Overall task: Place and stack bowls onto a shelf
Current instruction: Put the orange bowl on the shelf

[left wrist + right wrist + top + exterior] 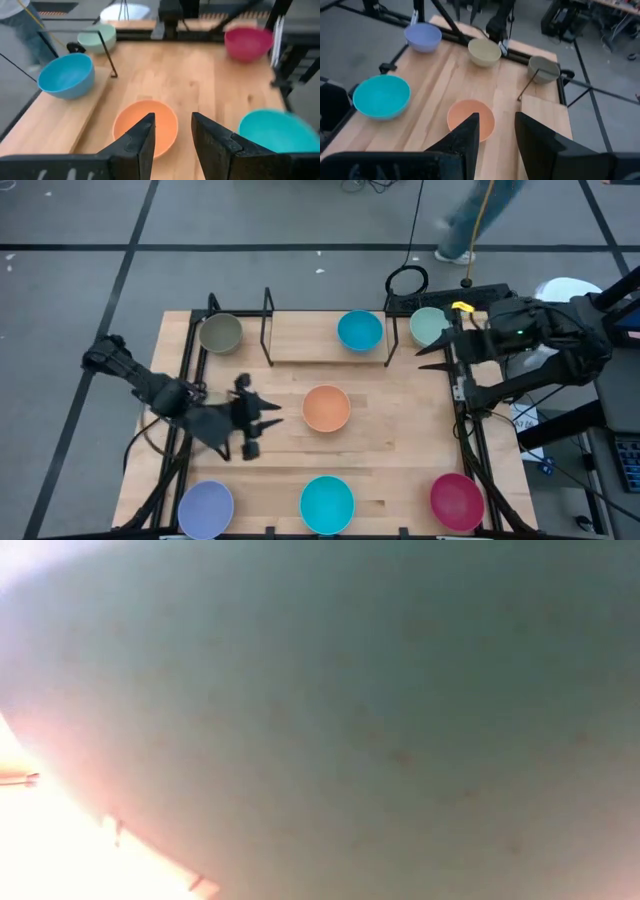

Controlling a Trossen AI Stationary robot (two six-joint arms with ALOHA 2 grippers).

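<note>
Seven bowls show in the high view. The blue bowl (360, 330) stands on the right end of the shelf (300, 340), a black rod rack with a light board at the table's far edge. The grey-olive bowl (220, 333) stands left of the shelf and the mint green bowl (430, 327) right of it. The orange bowl (326, 408) sits mid-table. Lavender (205, 508), cyan (327, 505) and magenta (457, 501) bowls line the near edge. A beige bowl (485, 51) rests under the left arm. My left gripper (265, 420) is open, left of the orange bowl (145, 127). My right gripper (425, 352) is open beside the mint bowl.
The cyan bowl's wall (350, 720) fills the low view from close up. Black frame rails (470, 430) run along the table's left and right edges. A person's legs (470, 220) cross the floor beyond the far edge. Bare wood lies between the orange bowl and the near row.
</note>
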